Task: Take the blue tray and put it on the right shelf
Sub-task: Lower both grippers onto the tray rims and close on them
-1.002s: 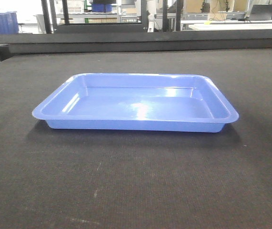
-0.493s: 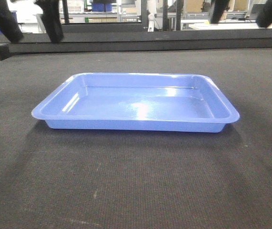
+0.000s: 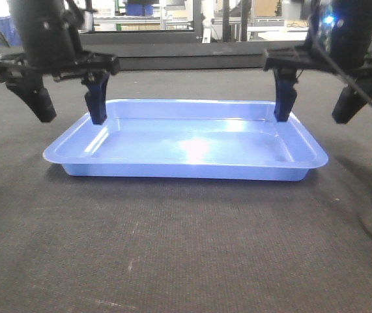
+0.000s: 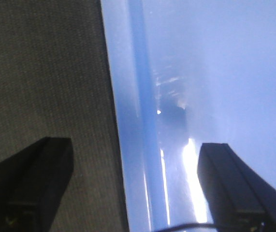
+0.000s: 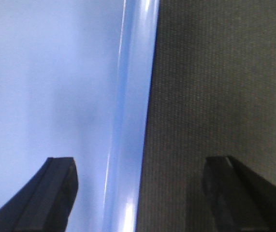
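Jaws wide astride rims, glossy blue tray point(image 3: 186, 171) (rounded corners), woven mat point(image 3: 186, 248)

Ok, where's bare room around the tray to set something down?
The broad dark mat in front of the blue tray is bare, as is the strip behind it. Crowded: both short ends, where the left gripper and right gripper straddle the rim, jaws open.

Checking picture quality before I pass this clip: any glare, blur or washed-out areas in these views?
Front view: sharp overall, with a white glare patch on the floor of the tray. Left wrist view: the tray looks soft and hazy, with a bright streak of glare beside the inner finger of the left tool. Right wrist view: the weave of the mat is clear, the tray is pale and featureless, with a slight shine along its rim.
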